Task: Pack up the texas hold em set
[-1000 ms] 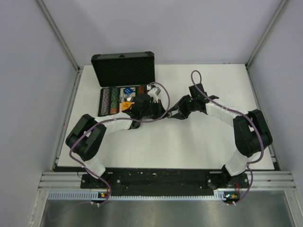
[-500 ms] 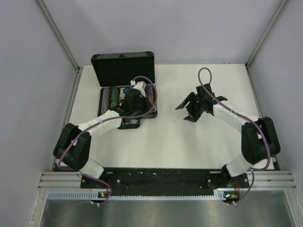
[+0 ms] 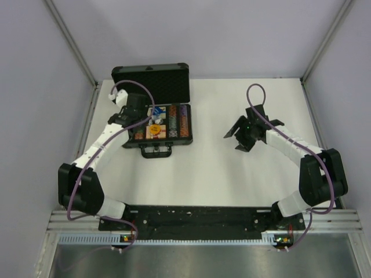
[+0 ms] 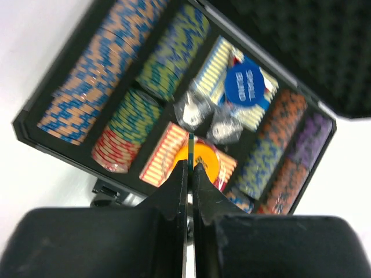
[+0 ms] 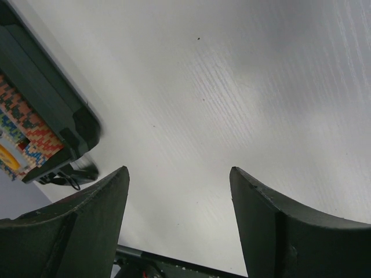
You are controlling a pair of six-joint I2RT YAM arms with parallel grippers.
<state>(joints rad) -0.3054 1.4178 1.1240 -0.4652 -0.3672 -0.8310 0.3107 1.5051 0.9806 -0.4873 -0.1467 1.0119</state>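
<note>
Black briefcase (image 3: 152,84), just below left gripper (image 4: 190,166)

Black briefcase (image 3: 152,84), striped chips
Chip rows (image 4: 98,81) are striped blue-orange, green-yellow, purple; a blue disc (image 4: 244,87) and an orange disc (image 4: 207,157) are seen.

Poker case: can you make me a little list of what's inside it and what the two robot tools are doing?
case: black rectangular briefcase, lid open, lying on the white table
sides of case: multicoloured chip rows
middle of case: round blue disc and round orange disc
left tool: shut, hanging above the chip rows at the left side of the case
right tool: open, holding nothing, over bare table away from the case
</note>
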